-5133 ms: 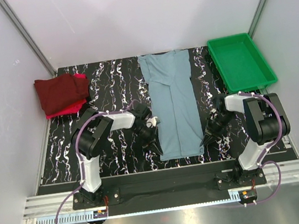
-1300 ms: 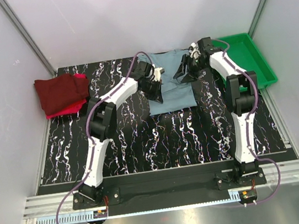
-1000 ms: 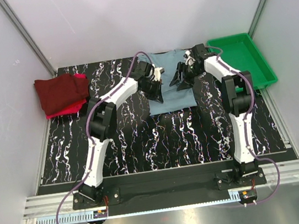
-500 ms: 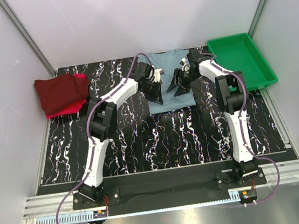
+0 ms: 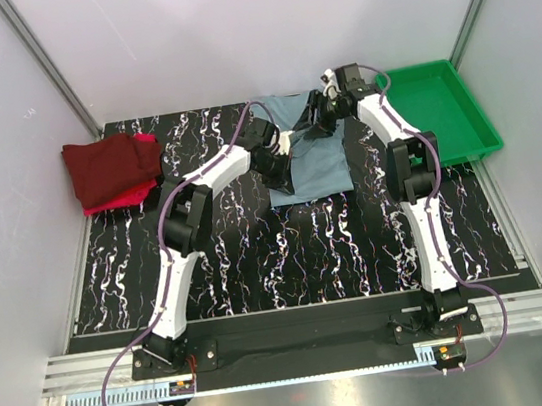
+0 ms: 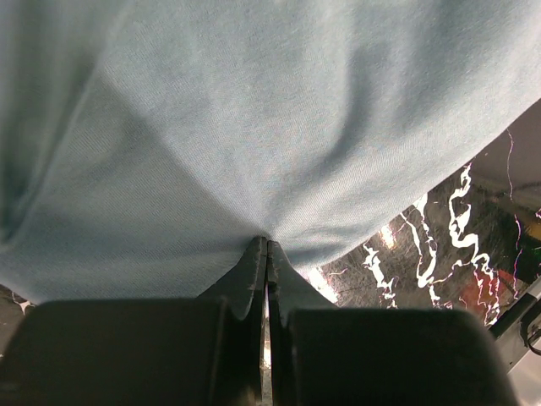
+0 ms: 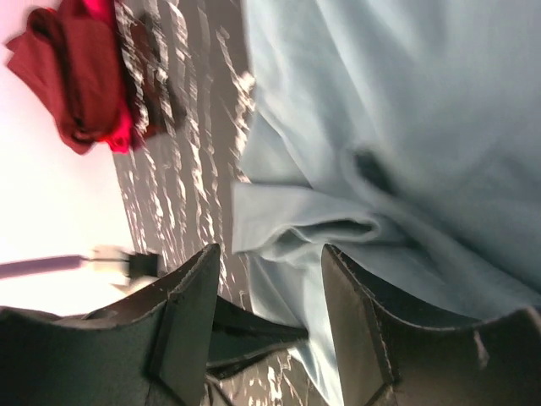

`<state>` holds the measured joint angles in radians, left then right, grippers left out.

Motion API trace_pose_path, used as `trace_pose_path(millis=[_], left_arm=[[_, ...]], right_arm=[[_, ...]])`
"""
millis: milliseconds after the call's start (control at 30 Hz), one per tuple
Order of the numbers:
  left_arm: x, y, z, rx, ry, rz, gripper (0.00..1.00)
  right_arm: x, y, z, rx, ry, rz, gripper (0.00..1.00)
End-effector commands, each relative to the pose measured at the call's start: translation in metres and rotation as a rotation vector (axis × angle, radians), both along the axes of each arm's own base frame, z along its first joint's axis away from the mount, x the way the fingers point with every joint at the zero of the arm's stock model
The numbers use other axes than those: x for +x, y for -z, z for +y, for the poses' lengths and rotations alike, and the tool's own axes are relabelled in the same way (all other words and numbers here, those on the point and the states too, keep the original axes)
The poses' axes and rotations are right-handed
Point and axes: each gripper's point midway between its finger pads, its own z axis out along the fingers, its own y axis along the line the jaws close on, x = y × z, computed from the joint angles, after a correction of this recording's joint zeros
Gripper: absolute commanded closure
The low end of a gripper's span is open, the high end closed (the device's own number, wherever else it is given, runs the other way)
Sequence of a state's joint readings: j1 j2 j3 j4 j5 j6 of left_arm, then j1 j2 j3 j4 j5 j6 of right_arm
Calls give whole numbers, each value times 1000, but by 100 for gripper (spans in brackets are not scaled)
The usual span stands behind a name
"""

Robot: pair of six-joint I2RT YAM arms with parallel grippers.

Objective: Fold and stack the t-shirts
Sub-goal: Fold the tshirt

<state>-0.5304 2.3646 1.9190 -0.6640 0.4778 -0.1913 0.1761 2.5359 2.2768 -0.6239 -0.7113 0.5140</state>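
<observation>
On the black marbled surface [image 5: 258,255], past its middle, lies the grey-blue t-shirt [image 5: 314,165], folded into a short block. The left gripper [image 5: 281,157] is clenched on its left edge; the wrist view shows the fingertips pinching a fold of the cloth [image 6: 254,127]. Just beyond, the right gripper [image 5: 319,121] hangs over the shirt's far part with jaws apart, cloth bunched below them. At the far left the maroon t-shirt [image 5: 109,165] sits folded on the red t-shirt [image 5: 127,195]. The green tray [image 5: 437,111] stands at the far right.
</observation>
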Motion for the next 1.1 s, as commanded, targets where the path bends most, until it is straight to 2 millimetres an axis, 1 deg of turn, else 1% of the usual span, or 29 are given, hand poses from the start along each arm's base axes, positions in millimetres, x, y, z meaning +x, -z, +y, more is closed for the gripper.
trace_pose_path(millis=[0, 100, 167, 200, 267, 300, 333, 367, 400, 433, 467, 500, 533, 567, 600, 633, 667, 733, 767, 833, 900, 1000, 1033, 1067], left_arm=[[-2, -5, 2, 21, 14, -35, 100], [-3, -7, 1, 26, 19, -44, 100], [-3, -10, 0, 23, 20, -48, 100], [-2, -14, -1, 19, 21, -57, 100], [1, -22, -1, 13, 25, -74, 100], [3, -25, -1, 11, 23, -84, 100], [4, -28, -1, 10, 22, -91, 100], [7, -35, -3, 3, 20, -106, 100], [8, -36, -3, -1, 20, -109, 100], [9, -39, -4, -7, 18, -112, 100], [9, -41, -6, -16, 18, -111, 100], [9, -41, -7, -22, 16, -107, 100], [8, -41, -8, -26, 15, -100, 100], [8, -42, -9, -33, 16, -98, 100], [7, -42, -9, -36, 13, -91, 100], [5, -42, -10, -42, 15, -82, 100], [4, -42, -10, -43, 15, -80, 100], [5, -42, -9, -42, 12, -81, 100], [5, -42, -9, -42, 11, -80, 100], [5, -43, -10, -46, 10, -80, 100], [5, -45, -10, -49, 8, -80, 100], [4, -48, -10, -55, 7, -79, 100], [3, -47, -10, -55, 7, -76, 100], [2, -47, -9, -55, 7, -72, 100]], right_arm=[[24, -40, 8, 40, -1, -144, 41], [29, -46, 5, 37, 5, -172, 41], [31, -52, 2, 36, 0, -193, 41], [31, -58, -1, 27, -7, -219, 41], [30, -80, -2, 19, -21, -275, 41], [30, -87, -6, 8, -26, -299, 41], [28, -102, -9, 8, -25, -320, 41], [25, -104, -11, 3, -32, -326, 41], [21, -107, -12, -1, -34, -323, 40], [14, -115, -15, 1, -38, -318, 40], [6, -102, -16, 0, -48, -274, 40], [-1, -99, -15, 4, -57, -251, 40], [-9, -104, -15, 15, -62, -240, 40], [-20, -86, -15, 12, -67, -181, 41], [-26, -80, -16, 15, -65, -152, 41], [-33, -79, -15, 19, -73, -137, 41], [-41, -66, -16, 14, -74, -93, 41], [-50, -60, -16, 25, -76, -54, 41], [-55, -51, -15, 26, -76, -22, 41], [-59, -44, -15, 33, -73, 7, 41], [-61, -30, -14, 34, -68, 46, 41], [-57, -17, -13, 29, -56, 70, 41], [-54, -5, -13, 26, -52, 86, 40], [-51, -3, -12, 28, -49, 85, 40]])
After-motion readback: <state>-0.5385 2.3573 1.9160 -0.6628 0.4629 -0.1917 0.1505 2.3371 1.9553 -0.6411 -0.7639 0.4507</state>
